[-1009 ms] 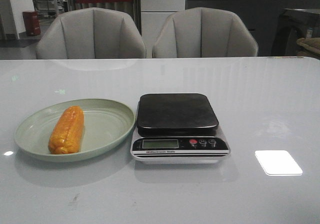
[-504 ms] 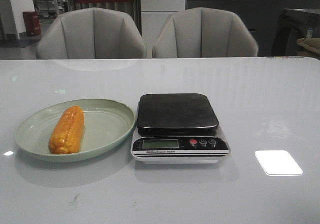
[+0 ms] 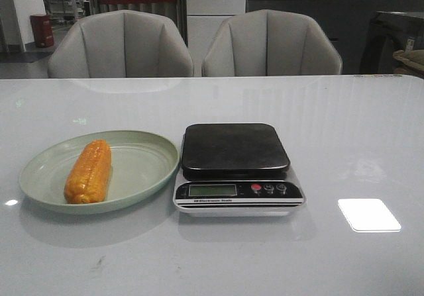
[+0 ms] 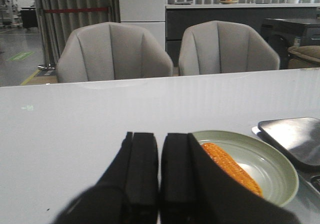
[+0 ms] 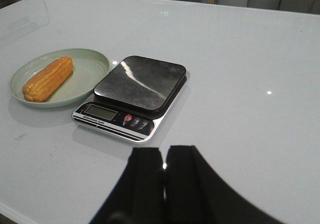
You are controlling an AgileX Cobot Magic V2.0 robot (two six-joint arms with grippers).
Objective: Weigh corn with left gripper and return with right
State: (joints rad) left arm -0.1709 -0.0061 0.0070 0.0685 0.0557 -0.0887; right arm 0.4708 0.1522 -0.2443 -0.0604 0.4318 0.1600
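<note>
The orange-yellow corn [image 3: 89, 171] lies in a pale green plate [image 3: 142, 173] left of the kitchen scale [image 3: 235, 151], whose dark platform is bare. No gripper shows in the front view. In the left wrist view my left gripper [image 4: 160, 136] is shut and empty, well above the table, with the corn [image 4: 231, 167] and plate [image 4: 280, 164] just beyond it and partly hidden by a finger. In the right wrist view my right gripper [image 5: 164, 151] is shut and empty, above the table near the scale [image 5: 140, 83]; the corn [image 5: 48, 78] lies farther off.
Two grey chairs [image 3: 119, 44] stand behind the table's far edge. A bright light reflection [image 3: 368, 214] lies on the glossy white table right of the scale. The scale's display and buttons [image 3: 268, 189] face the front edge.
</note>
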